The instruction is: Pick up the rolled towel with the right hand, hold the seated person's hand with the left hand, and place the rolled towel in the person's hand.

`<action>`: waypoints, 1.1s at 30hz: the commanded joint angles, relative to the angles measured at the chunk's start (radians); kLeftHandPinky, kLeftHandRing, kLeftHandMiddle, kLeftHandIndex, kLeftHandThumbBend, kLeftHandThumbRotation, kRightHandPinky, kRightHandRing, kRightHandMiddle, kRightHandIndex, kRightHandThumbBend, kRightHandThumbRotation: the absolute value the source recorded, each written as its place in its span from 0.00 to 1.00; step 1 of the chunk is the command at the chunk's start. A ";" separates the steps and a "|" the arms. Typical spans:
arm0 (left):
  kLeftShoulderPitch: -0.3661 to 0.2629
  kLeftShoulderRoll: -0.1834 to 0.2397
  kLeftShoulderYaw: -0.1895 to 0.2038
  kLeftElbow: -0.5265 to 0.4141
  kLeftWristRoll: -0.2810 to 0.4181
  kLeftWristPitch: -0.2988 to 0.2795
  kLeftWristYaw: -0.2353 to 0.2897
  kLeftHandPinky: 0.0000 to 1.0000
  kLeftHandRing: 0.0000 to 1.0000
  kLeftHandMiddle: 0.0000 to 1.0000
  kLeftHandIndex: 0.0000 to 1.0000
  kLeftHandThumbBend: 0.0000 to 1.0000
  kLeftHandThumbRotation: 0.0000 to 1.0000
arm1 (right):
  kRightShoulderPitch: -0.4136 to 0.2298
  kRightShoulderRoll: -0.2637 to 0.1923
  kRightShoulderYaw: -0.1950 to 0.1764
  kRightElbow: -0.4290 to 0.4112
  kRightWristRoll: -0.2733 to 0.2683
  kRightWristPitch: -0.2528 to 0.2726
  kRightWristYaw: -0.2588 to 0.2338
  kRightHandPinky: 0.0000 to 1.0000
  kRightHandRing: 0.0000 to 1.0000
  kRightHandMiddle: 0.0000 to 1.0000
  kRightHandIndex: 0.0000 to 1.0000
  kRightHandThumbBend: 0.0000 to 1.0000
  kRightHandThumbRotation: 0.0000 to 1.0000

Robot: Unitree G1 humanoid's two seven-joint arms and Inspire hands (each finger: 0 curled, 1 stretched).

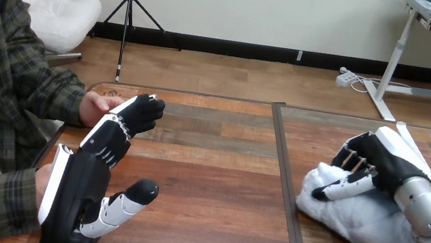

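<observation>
White cloth, the rolled towel, lies on the wooden table right of the dark seam, just beside it, not yet lifted. Its long axis runs on a slant, from the end nearest the seam away toward the near right, roughly in line with the right forearm. Right hand sits on top of that seam-side end: fingers curled down over the far edge, thumb laid across the near face, so the cloth is pinched between them. Left hand is well left of the seam, fingers reaching up almost straight, tips clear of the person's hand, thumb splayed toward the seam and on nothing; no closed hold to be seen there. Judgement: the right hand alone is at the towel, and the carry must go leftward across the seam, well over to the person's hand.
</observation>
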 commanded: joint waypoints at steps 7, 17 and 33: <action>-0.012 -0.001 -0.003 -0.062 0.007 -0.004 0.004 0.80 0.81 0.81 0.80 1.00 0.71 | 0.022 0.022 -0.015 -0.058 0.036 -0.082 0.024 0.35 0.37 0.39 0.38 0.84 0.00; -0.015 0.002 -0.003 -0.060 0.008 -0.003 0.002 0.80 0.81 0.81 0.80 1.00 0.72 | 0.041 0.015 -0.040 -0.092 0.076 -0.141 0.038 0.32 0.34 0.38 0.37 0.84 0.00; -0.016 0.003 -0.001 -0.061 0.014 0.003 0.004 0.79 0.81 0.81 0.80 1.00 0.73 | 0.070 -0.005 -0.083 -0.163 0.134 -0.250 0.062 0.25 0.29 0.34 0.37 0.83 0.00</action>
